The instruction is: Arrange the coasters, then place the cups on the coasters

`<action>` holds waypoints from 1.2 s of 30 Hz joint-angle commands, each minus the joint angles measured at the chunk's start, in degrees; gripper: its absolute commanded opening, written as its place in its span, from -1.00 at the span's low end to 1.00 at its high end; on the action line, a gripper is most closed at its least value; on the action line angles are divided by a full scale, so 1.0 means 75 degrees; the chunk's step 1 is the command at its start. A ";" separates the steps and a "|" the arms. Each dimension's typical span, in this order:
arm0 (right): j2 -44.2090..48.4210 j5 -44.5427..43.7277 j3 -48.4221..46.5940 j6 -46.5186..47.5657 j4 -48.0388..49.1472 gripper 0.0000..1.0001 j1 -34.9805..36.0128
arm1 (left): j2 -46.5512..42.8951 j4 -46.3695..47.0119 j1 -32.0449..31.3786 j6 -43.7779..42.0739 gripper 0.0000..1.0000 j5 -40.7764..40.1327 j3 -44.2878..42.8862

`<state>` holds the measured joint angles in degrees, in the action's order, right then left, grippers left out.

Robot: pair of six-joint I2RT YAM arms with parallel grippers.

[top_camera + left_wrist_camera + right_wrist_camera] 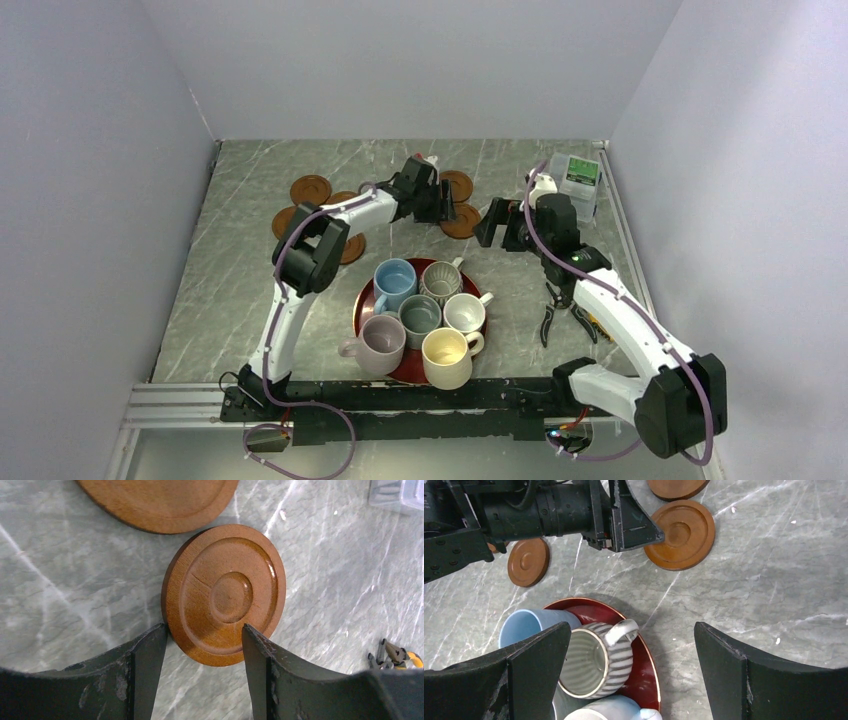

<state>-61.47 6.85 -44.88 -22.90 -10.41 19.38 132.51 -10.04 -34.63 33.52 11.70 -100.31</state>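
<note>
Several reddish-brown coasters lie flat at the back of the table. Three of them sit at the left (310, 189), at the back (458, 185) and just in front of that one (462, 221). My left gripper (440, 207) is open over the front one (223, 594). Its left fingertip (159, 632) touches the coaster's rim and the right fingertip (248, 632) overlaps its near edge. Several cups stand crowded on the red tray (362, 300), among them the light blue (394, 280), ribbed (596, 660) and cream-yellow (446, 356) cups. My right gripper (631, 645) hangs open and empty beside the tray.
A clear plastic box (575, 180) stands at the back right corner. Black pliers (548, 315) and a yellow-handled tool (595, 325) lie by the right arm. Another coaster (528, 562) lies behind the left arm's wrist (549, 510). Walls close in three sides.
</note>
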 commanded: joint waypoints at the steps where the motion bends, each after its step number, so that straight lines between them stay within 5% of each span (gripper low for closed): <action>1: 0.0462 -0.0256 0.0168 0.0329 0.0132 0.99 -0.0017 | 0.0297 -0.0201 -0.0136 0.0295 0.27 -0.0528 -0.0048; 14: 0.1457 -0.0607 0.0115 0.0332 -0.0340 0.99 -0.0016 | -0.2122 -0.1537 0.0235 -0.1157 0.64 -0.1271 -0.0217; 25: 0.1389 -0.0375 0.0240 0.0196 -0.0230 0.99 0.0000 | -0.4542 -0.2661 0.2032 -0.1409 0.71 -0.0681 0.2031; 36: 0.0894 0.0240 0.0346 0.0004 0.0203 0.98 -0.0005 | -0.3415 -0.2288 0.2684 -0.2018 0.64 -0.0612 0.1801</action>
<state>-53.54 6.61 -41.91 -22.28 -12.32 19.38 101.95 -30.44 -13.91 20.21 4.95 -84.51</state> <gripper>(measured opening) 0.994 0.821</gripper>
